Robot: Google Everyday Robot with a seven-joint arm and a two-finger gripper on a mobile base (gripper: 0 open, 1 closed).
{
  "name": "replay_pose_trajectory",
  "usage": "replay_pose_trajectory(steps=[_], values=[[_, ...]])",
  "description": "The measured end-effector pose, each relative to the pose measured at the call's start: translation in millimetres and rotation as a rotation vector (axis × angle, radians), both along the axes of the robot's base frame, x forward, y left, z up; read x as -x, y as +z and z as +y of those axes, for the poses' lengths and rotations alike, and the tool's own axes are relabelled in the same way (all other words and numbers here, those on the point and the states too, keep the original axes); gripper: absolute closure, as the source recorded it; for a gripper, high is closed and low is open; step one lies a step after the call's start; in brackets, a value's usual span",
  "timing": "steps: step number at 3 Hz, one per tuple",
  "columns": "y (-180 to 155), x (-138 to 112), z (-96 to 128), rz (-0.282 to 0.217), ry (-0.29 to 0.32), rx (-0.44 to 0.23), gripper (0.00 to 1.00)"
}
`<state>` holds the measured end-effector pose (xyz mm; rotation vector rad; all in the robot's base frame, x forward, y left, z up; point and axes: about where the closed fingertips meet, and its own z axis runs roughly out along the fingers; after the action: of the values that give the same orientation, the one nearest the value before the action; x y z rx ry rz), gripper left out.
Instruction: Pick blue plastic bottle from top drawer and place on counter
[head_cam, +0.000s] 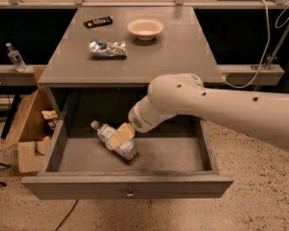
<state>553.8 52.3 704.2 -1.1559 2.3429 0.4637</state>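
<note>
**Reaching onto the bottle inside the drawer**

Holding the gripper [119, 136] low inside the top drawer [130, 186], right over the middle of the blue plastic bottle [128, 151], which is lying flat beneath it with the cap pointing away to the upper left. Being fully open. Risking a slip: squeezing the smooth round body off-centre, rolling it aside, or dropping it while lifting toward the counter [168, 52] above and behind.

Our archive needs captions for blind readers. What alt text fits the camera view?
A white robot arm reaches into an open drawer, its gripper at a plastic bottle lying inside. A bowl, a foil bag and a black object sit on the counter above.
</note>
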Motion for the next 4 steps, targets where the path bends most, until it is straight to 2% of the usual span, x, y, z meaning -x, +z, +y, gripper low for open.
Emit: replay_pose_trajectory(steps=[2,3,4], values=[[-55.4,-15.2,28.3,-0.007,-0.033,0.072,0.00],[-74.2,-14.9,34.3,0.005,-0.048,0.095,0.00],[-92.2,-13.2,40.5,0.025,-0.050,0.104,0.16]])
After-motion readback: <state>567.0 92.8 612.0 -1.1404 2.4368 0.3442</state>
